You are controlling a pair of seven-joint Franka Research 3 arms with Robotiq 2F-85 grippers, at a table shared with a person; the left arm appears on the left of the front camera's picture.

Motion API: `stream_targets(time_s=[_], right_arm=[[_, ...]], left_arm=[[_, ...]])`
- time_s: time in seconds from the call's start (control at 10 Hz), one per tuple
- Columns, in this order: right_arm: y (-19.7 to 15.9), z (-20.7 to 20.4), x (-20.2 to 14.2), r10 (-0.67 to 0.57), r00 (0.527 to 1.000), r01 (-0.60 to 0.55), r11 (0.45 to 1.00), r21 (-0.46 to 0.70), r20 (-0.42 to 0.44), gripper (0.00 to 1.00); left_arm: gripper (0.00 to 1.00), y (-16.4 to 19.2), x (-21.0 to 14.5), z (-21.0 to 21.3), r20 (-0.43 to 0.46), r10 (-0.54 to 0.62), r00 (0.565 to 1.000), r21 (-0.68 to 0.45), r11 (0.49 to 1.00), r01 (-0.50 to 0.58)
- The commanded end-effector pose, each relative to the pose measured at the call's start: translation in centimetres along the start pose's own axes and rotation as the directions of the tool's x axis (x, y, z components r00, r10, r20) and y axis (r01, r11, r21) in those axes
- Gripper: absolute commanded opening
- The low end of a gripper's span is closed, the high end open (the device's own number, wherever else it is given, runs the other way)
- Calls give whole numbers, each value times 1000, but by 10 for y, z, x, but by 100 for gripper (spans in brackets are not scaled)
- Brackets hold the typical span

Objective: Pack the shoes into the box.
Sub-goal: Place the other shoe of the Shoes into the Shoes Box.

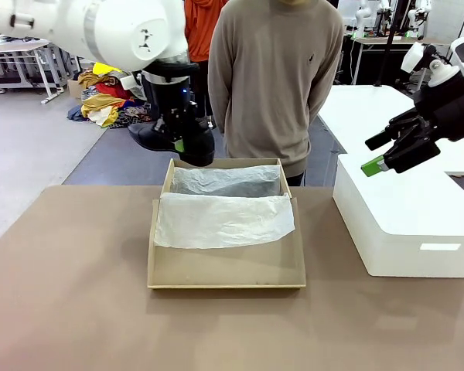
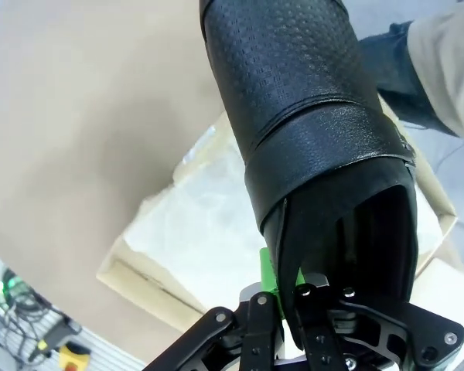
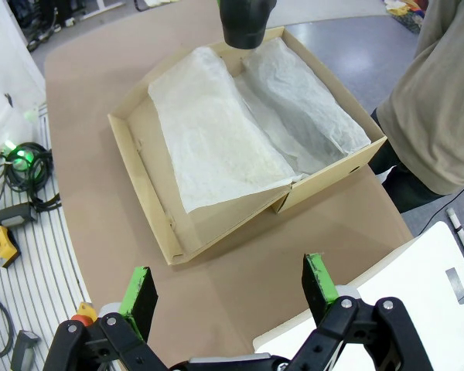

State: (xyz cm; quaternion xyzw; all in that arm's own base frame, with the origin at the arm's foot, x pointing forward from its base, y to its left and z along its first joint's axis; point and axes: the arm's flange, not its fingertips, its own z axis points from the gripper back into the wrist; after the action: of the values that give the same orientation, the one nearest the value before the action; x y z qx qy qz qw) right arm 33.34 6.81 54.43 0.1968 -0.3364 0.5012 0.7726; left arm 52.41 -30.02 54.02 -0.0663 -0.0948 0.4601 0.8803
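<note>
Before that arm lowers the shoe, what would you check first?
1. Left hand shut on the shoe: ok.
2. Shoe over the middle of the box: not ok, it hangs above the far left corner.
3. Lid open: ok, folded down toward the robot.
4. Space under the tissue paper free: cannot tell.
5. Right hand open and clear of the box: ok, it is over the white bin.
6. Person clear of the shoe: cannot tell, standing close behind the box.
</note>
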Motion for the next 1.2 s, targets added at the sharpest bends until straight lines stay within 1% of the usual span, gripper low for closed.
stream_targets(time_s=[0.0, 0.1, 0.2, 0.4, 0.5, 1.1], right_arm=[[-2, -1, 1, 3, 1000, -4, 1000, 14, 28, 100], [-2, -1, 1, 3, 1000, -4, 1000, 14, 28, 100], [-2, -1, 1, 3, 1000, -4, 1000, 14, 28, 100], [-2, -1, 1, 3, 1000, -4, 1000, 14, 28, 100], [-2, -1, 1, 3, 1000, -4, 1000, 14, 28, 100], [-2, -1, 1, 3, 1000, -4, 1000, 14, 28, 100]], left_arm=[[0, -25, -13, 2, -19, 60, 998, 45, 997, -59], [0, -33, -21, -2, -26, 76, 997, 44, 996, -75], [0, -40, -30, -7, -37, 84, 996, 67, 994, -81], [0, -44, -39, -11, -37, 59, 998, 123, 991, -54], [0, -33, -35, -20, -46, 41, 998, 62, 997, -38], [0, -33, -35, -20, -46, 41, 998, 62, 997, -38]])
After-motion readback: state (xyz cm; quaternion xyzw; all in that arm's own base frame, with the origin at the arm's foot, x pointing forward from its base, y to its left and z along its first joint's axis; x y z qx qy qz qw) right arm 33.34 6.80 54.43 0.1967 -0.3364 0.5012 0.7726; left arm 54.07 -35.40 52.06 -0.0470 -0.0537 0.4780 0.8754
